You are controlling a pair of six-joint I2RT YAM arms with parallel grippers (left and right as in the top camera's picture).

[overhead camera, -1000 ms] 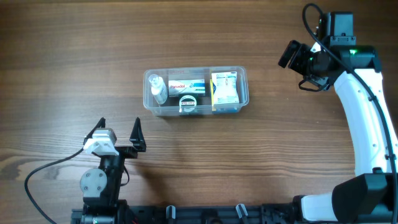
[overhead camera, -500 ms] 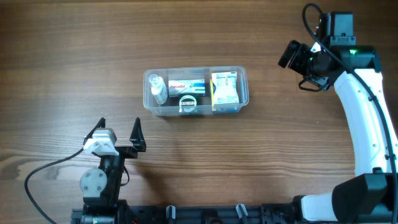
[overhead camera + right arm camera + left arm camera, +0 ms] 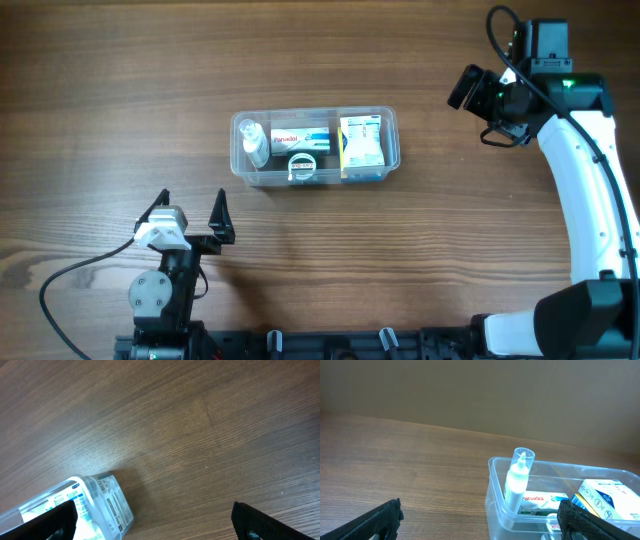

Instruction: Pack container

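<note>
Nothing has moved this past second. The container (image 3: 315, 147) holds bottle (image 3: 256, 143) and boxes (image 3: 360, 140); left pincer (image 3: 192, 210) and right pincer (image 3: 152, 507) hang released and empty, so packing looks done.
</note>
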